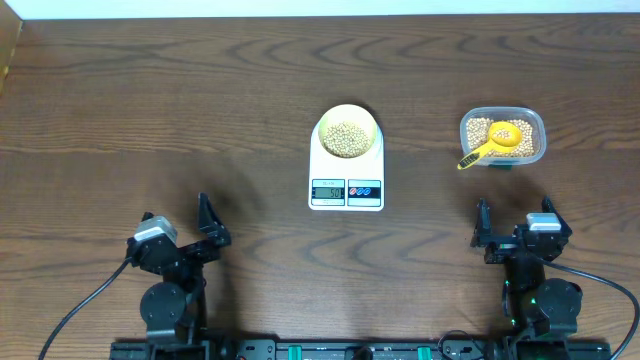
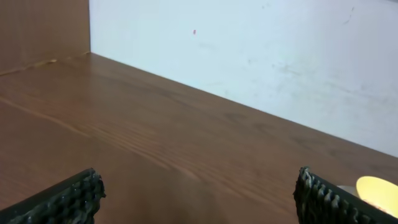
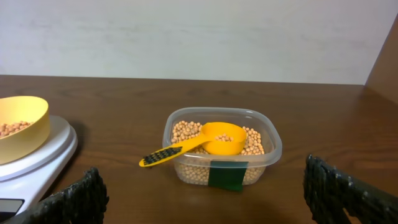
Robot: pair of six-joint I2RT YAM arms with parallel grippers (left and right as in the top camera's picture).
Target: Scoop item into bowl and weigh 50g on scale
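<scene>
The white scale (image 1: pixel 347 175) stands mid-table with the pale yellow bowl (image 1: pixel 347 133) on it, holding tan beans (image 1: pixel 347 139). The display (image 1: pixel 328 191) is lit; I cannot read it. More beans (image 1: pixel 480 129) fill a clear plastic tub (image 1: pixel 534 126) at right, with the bright yellow scoop (image 1: pixel 492 147) resting in it, handle over the near rim. In the right wrist view the tub (image 3: pixel 270 146), scoop (image 3: pixel 205 142), bowl (image 3: pixel 25 127) and scale (image 3: pixel 46 155) show ahead. My left gripper (image 1: pixel 207 232) (image 2: pixel 199 202) is open and empty at front left. My right gripper (image 1: pixel 515 235) (image 3: pixel 205 196) is open and empty, in front of the tub.
A green tape patch (image 3: pixel 225 175) marks the tub's near wall. A white wall (image 2: pixel 261 56) rises behind the table's far edge. A wooden side panel (image 2: pixel 37 31) stands at the left end.
</scene>
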